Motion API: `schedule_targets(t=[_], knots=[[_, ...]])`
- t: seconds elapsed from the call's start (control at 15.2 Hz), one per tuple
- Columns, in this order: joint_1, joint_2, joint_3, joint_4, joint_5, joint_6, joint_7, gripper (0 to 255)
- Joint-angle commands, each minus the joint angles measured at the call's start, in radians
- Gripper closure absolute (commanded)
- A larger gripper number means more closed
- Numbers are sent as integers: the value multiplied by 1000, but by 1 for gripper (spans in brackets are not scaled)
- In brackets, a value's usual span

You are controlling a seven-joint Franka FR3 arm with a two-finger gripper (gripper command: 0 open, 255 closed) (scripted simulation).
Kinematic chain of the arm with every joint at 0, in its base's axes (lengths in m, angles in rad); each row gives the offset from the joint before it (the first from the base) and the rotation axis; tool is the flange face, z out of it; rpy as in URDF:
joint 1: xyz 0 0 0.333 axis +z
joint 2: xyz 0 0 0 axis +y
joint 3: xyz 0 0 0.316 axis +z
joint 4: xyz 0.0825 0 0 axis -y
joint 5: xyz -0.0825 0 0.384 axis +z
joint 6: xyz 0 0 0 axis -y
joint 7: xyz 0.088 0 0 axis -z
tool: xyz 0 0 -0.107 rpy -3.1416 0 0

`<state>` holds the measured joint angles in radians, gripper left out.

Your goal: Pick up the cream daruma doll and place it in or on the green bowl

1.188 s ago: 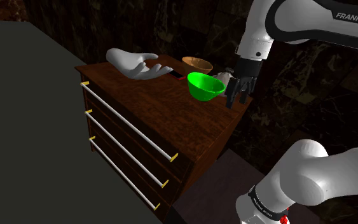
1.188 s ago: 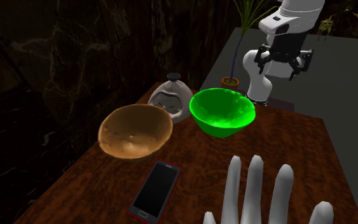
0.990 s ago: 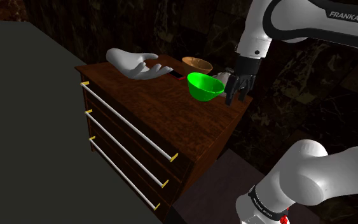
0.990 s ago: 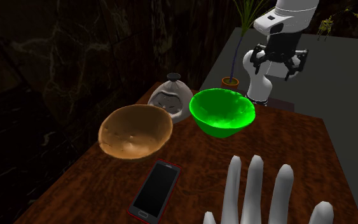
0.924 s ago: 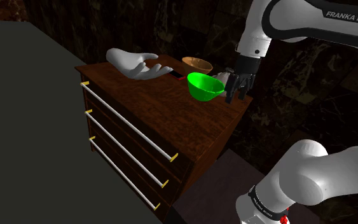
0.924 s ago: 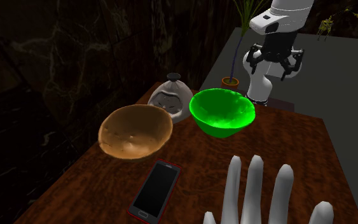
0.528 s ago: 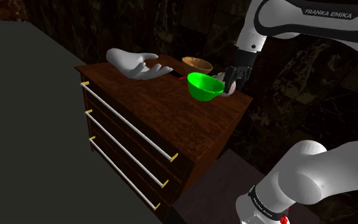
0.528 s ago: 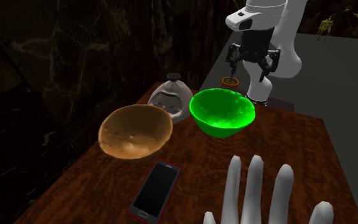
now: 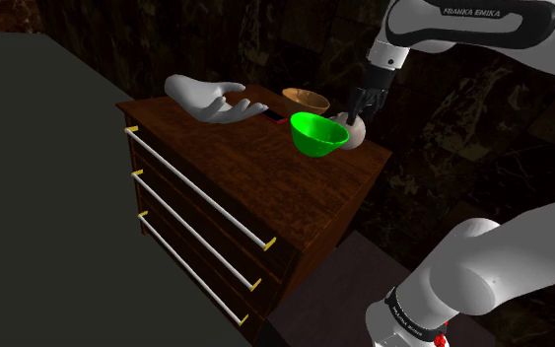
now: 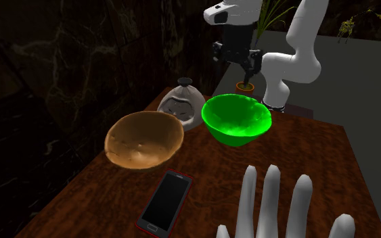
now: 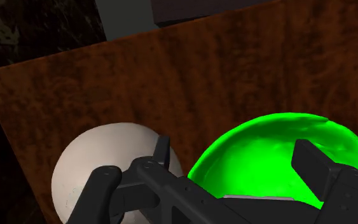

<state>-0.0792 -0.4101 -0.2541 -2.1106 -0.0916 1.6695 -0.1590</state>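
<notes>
A dark wooden dresser (image 9: 265,163) with three long drawers stands in a dim room, and several things sit on its top. The cream daruma doll (image 10: 182,103) stands upright near the top's back edge, its frowning face turned towards the second exterior view's camera. It is just beside the bright green bowl (image 10: 237,119), with a brown bowl (image 10: 144,139) on its other side. A red-edged phone (image 10: 166,201) lies flat in front of the brown bowl, and a large white hand model (image 9: 206,97) rests further along the top. The white arm's black gripper (image 9: 361,110) hovers above the doll and the green bowl, touching neither. In the wrist view its fingers (image 11: 161,156) stand well apart and hold nothing: one is over the doll's rounded crown, the other over the green bowl's inside. A small potted plant (image 10: 246,86) stands beyond the dresser.
</notes>
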Motion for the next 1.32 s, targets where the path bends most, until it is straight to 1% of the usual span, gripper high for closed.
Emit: schedule_targets(t=[0.0,0.33,0.66,1.12,1.25], knots=[[-5,55,-27,56,1,21,-33,0],[-22,189,-95,203,26,58,-124,0],[-45,327,-153,365,79,72,-213,0],[-46,328,-153,271,79,166,-214,0],[-46,328,-153,264,80,174,-214,0]])
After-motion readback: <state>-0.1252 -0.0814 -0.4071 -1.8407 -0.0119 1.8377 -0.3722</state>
